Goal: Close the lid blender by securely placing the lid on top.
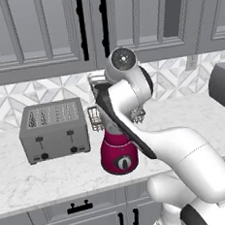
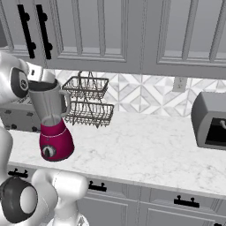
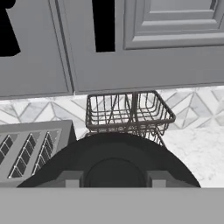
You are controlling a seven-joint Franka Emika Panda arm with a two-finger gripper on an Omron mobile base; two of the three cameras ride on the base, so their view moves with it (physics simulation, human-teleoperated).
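I get flat, even, fairly bright light with no single source I can place. Shadows are faint: a soft dark patch under the blender (image 1: 119, 155) on the surface (image 2: 145, 145), none cast by the cabinets. No glare or blur. Edges stay straight. Everything renders sharp, slightly pixelated, in all views.

You see the blender (image 2: 52, 128) with magenta base and grey jar, a black lid (image 3: 109, 162), white marbled tabletop (image 2: 145, 150).

The arm (image 1: 135, 127) arches forward, its gripper (image 3: 113, 178) open, pointing forward and down.
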